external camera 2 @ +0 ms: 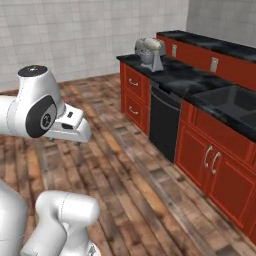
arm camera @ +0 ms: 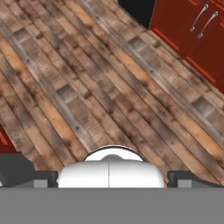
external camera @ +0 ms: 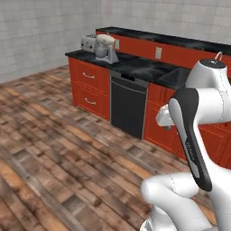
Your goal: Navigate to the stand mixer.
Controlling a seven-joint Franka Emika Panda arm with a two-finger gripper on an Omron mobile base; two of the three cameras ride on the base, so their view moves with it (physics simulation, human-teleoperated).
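Left base view: stand mixer (external camera: 105, 48) sits on the black bench (external camera: 135, 67) at its far left end, cream head above a silver bowl. A boxy silver toaster (external camera: 88, 43) is just beside it on the left, touching or nearly so. Red drawers (external camera: 89, 88) are below that end of the bench, a black dishwasher (external camera: 128, 106) to their right, then a sink (external camera: 178, 76) set into the bench top. The arm (external camera: 194, 135) is folded up at lower right, well apart from the mixer, with wood plank floor (external camera: 54, 149) between.

Right base view: mixer (external camera 2: 150, 53) is at the far end of the bench (external camera 2: 200, 82), top centre of the frame, near the tiled wall corner. Dishwasher (external camera 2: 164, 122) and red cabinet doors (external camera 2: 212, 162) run along the right side. The arm's hand section (external camera 2: 67, 125) hangs over the floor (external camera 2: 130, 170) at left, pointing down.

Hand view: looks down at floor planks (arm camera: 87, 87). Red cabinet doors with two silver handles (arm camera: 203, 17) are at top right, dishwasher's black edge (arm camera: 138, 8) at top. The fingers are at the bottom left and bottom right corners, far apart.
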